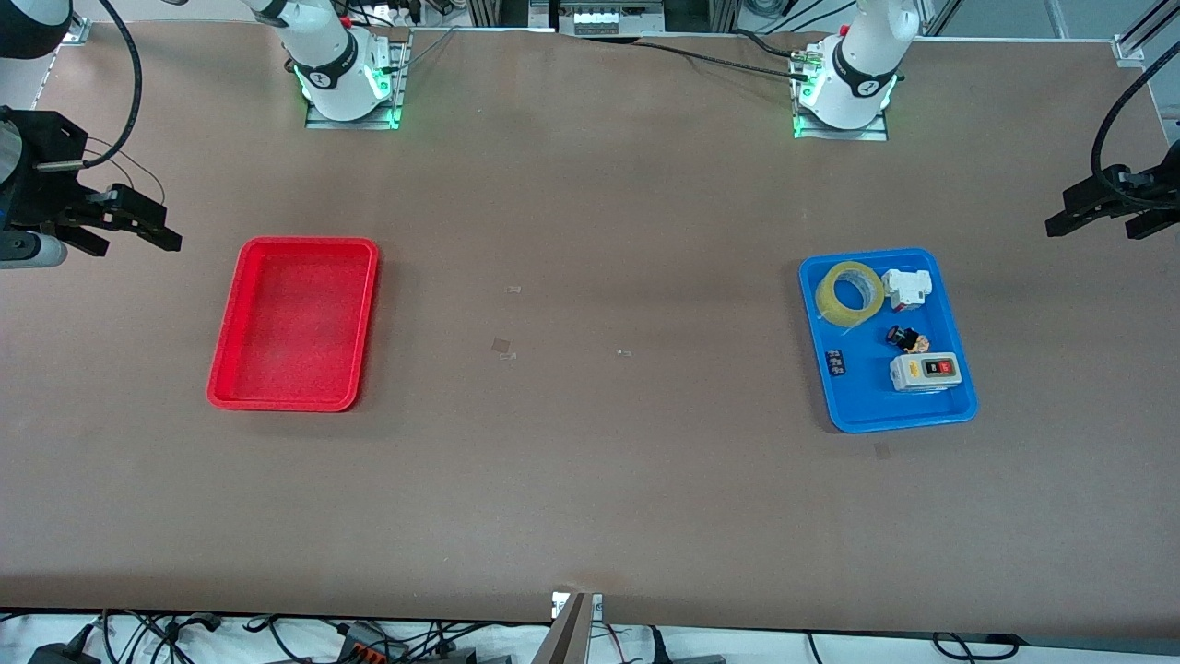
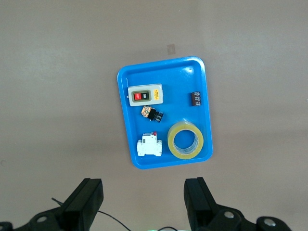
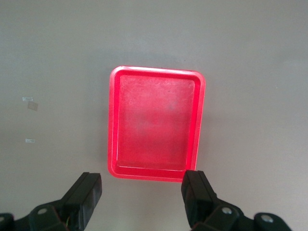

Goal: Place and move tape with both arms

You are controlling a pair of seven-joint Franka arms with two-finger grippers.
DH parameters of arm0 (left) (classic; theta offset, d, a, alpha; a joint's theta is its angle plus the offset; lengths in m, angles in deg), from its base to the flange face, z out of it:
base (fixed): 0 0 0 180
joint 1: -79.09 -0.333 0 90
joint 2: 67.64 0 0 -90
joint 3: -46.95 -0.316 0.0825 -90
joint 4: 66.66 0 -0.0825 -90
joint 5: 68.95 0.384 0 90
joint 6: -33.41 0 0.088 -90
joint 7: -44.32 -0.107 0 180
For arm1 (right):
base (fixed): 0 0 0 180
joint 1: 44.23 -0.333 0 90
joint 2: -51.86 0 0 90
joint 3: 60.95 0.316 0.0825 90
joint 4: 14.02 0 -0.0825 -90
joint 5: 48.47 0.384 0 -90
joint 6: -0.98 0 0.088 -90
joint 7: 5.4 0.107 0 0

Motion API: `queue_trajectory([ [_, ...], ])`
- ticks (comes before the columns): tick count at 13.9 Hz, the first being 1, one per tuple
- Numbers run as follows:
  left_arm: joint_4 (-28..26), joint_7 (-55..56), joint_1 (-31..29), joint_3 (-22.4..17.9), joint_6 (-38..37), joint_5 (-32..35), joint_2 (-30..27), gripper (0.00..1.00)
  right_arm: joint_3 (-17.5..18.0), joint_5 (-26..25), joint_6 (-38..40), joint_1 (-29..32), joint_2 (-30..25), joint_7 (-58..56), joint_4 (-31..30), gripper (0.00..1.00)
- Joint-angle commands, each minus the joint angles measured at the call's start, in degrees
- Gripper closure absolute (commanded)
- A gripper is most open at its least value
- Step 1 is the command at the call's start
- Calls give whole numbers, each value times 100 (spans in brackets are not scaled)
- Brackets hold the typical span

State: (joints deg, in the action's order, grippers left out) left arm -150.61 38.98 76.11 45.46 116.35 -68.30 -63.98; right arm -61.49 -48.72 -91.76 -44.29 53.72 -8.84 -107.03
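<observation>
The yellowish tape roll [image 1: 849, 292] lies flat in the blue tray [image 1: 862, 415], at the tray's end farther from the front camera; it also shows in the left wrist view [image 2: 186, 142]. My left gripper [image 1: 1097, 221] is open and empty, high over the table's edge at the left arm's end, apart from the tray; its fingers [image 2: 89, 197] frame bare table. My right gripper [image 1: 129, 231] is open and empty, high over the right arm's end of the table, beside the red tray [image 1: 230, 387]. The left arm is starting to move; the right arm waits.
The blue tray [image 2: 126, 130] also holds a white-grey switch box with red and black buttons [image 1: 925, 372], a white breaker [image 1: 906, 288], a small black-and-yellow part [image 1: 908, 339] and a small black part [image 1: 835, 361]. The red tray [image 3: 113, 125] is empty. Small tape scraps [image 1: 502, 347] lie mid-table.
</observation>
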Motion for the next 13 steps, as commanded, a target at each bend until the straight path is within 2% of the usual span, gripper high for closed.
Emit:
queue_trajectory([
  [1,71,50,-18,17,-208,111,38,0,116,-20,72,111,-89,-78,-15,0],
  [3,54,59,-9,17,-217,93,152,0,116,-19,72,111,-89,-95,-6,0],
  [7,-744,68,8,61,186,-38,126,0,116,-28,98,111,-89,-104,-6,0],
  [10,-1745,68,8,78,1046,-56,-32,0,116,-20,28,111,-80,-104,2,0],
  [13,-2913,68,-1,228,2240,-47,-155,0,116,-20,28,103,-80,-104,2,0],
])
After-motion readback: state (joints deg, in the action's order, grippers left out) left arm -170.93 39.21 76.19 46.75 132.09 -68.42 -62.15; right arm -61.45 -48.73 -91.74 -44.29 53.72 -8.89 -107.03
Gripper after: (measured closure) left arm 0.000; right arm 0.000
